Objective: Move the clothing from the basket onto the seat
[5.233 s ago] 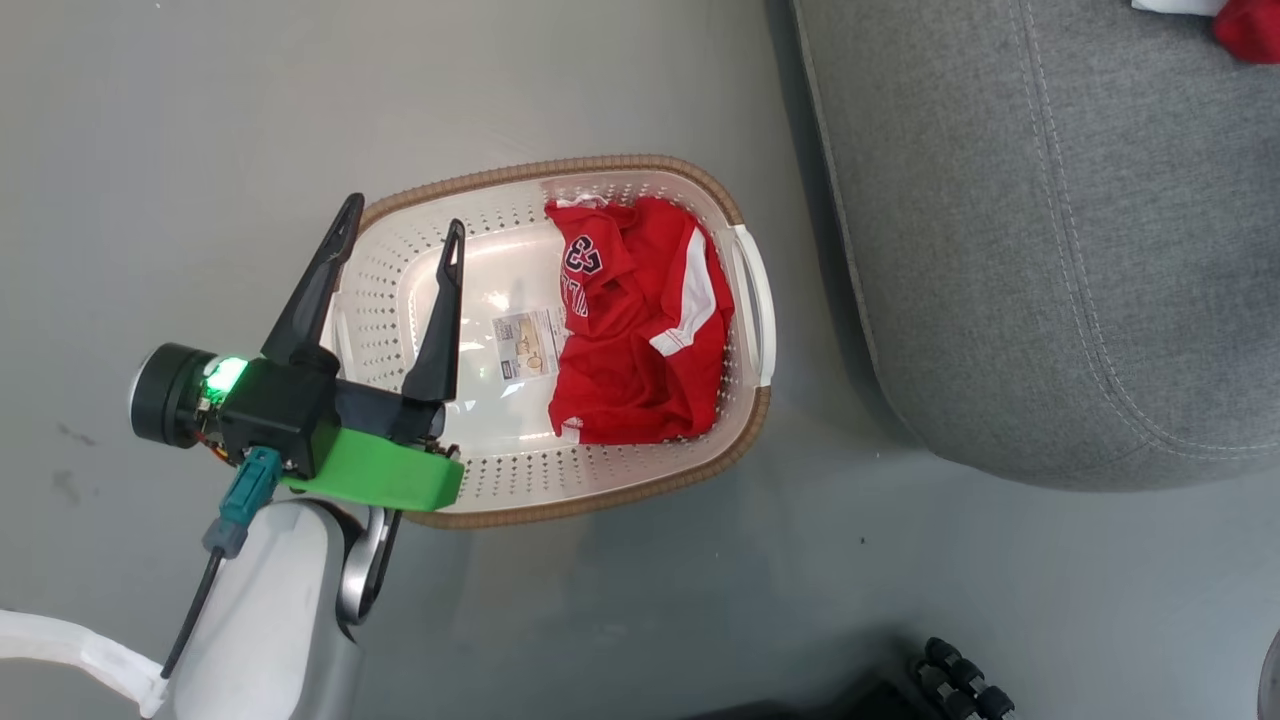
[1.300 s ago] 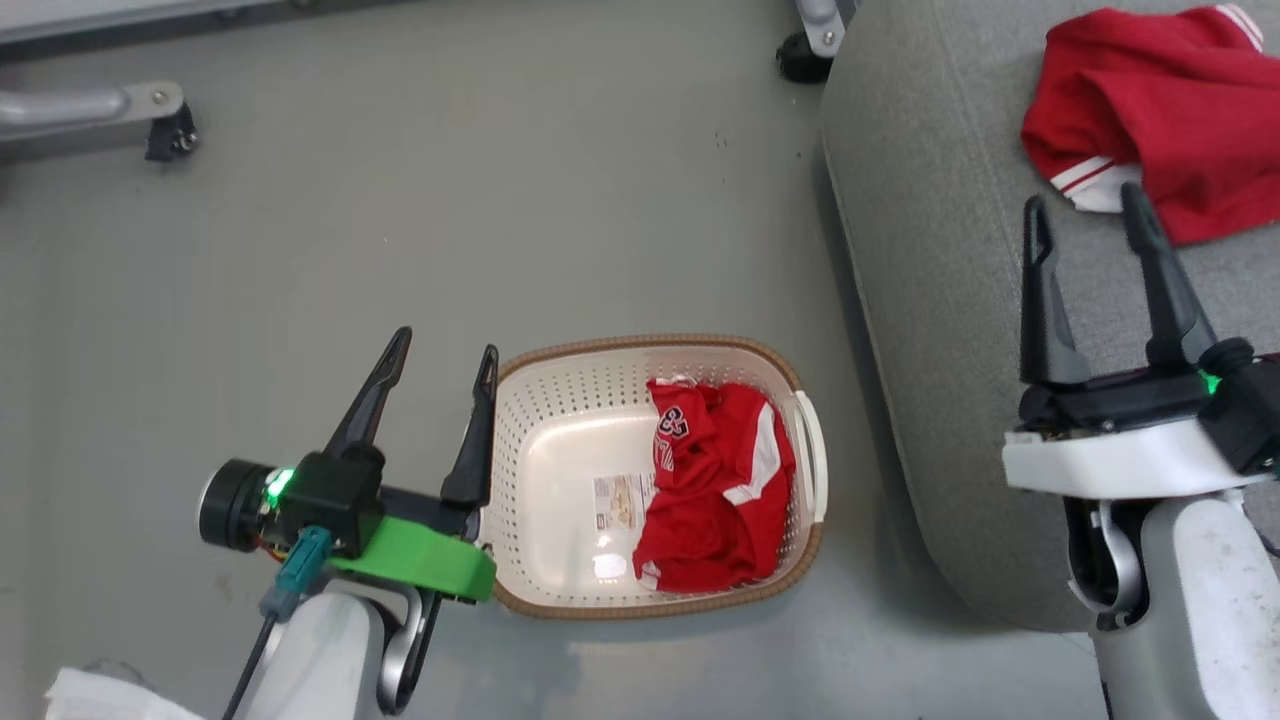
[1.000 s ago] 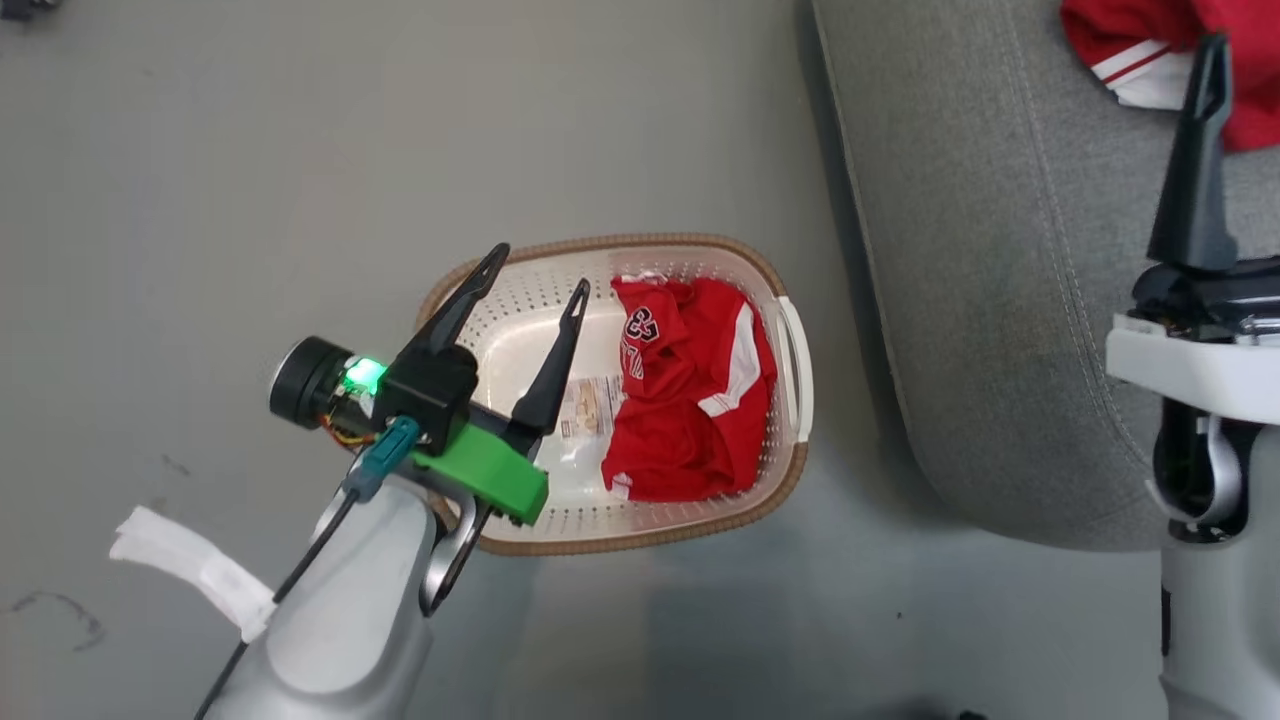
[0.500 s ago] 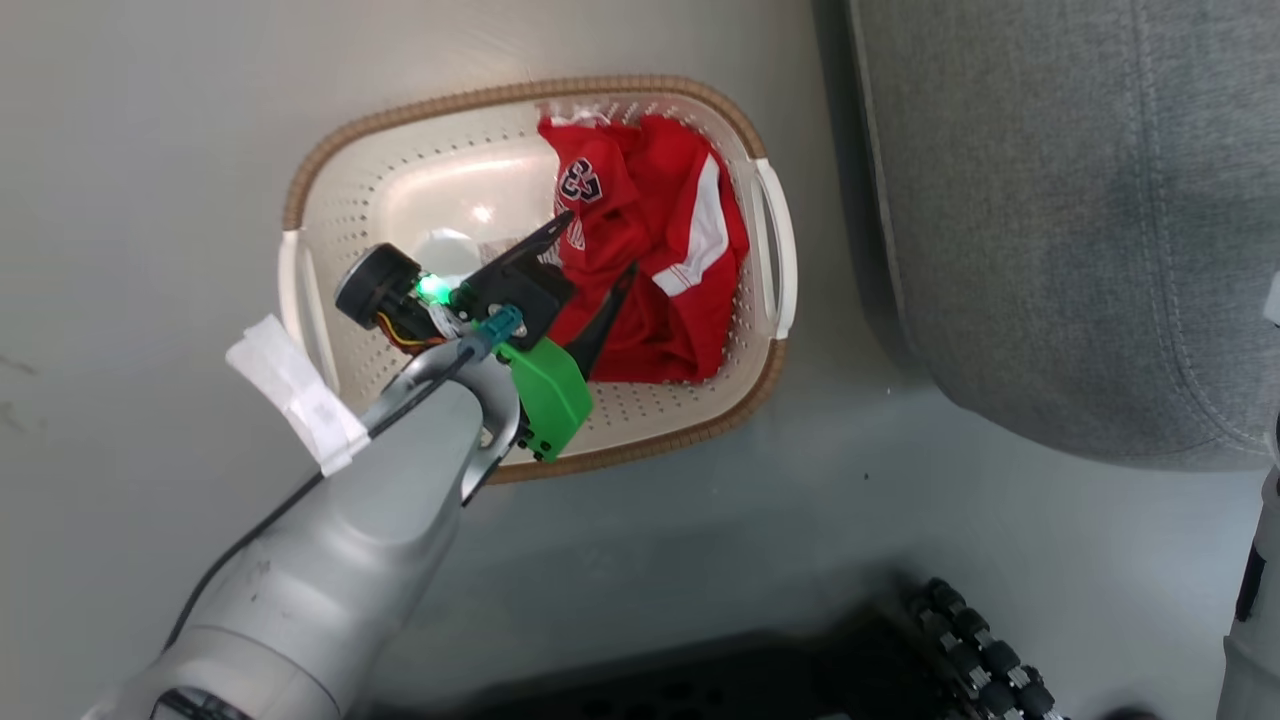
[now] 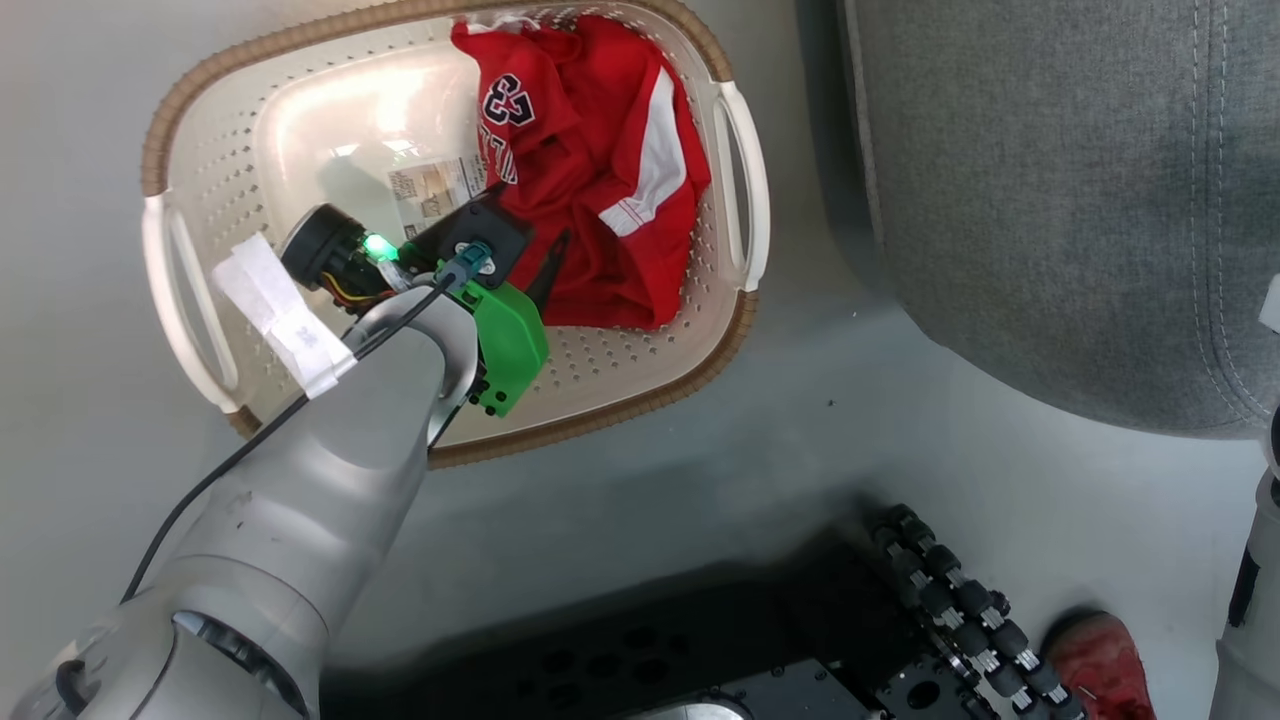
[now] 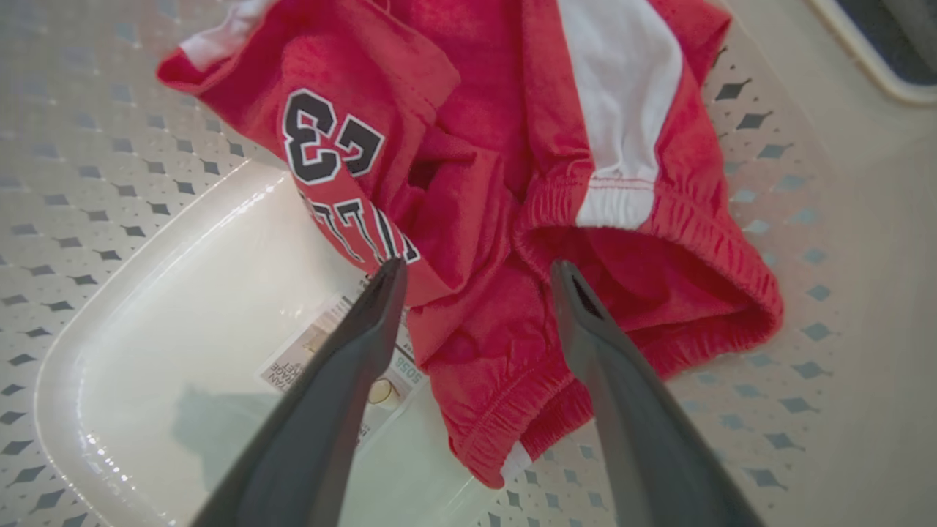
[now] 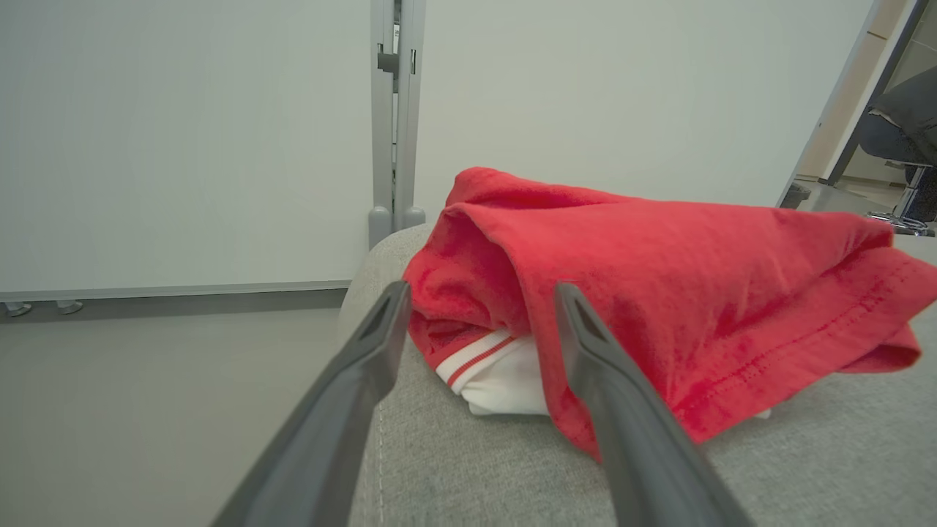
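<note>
Grey smooth floor carries the basket, just left of the seat. One red garment lies crumpled at the basket's right end: broad white stripe, elastic hem, dark white-edged numbers, its edge over a paper label. The left gripper reaches into the basket, fingers spread wide either side of a fold of it, nothing pinched; whether the tips touch the cloth I cannot tell. A second red garment with white striped trim lies on the seat; the right gripper hangs just before it, fingers apart and empty.
</note>
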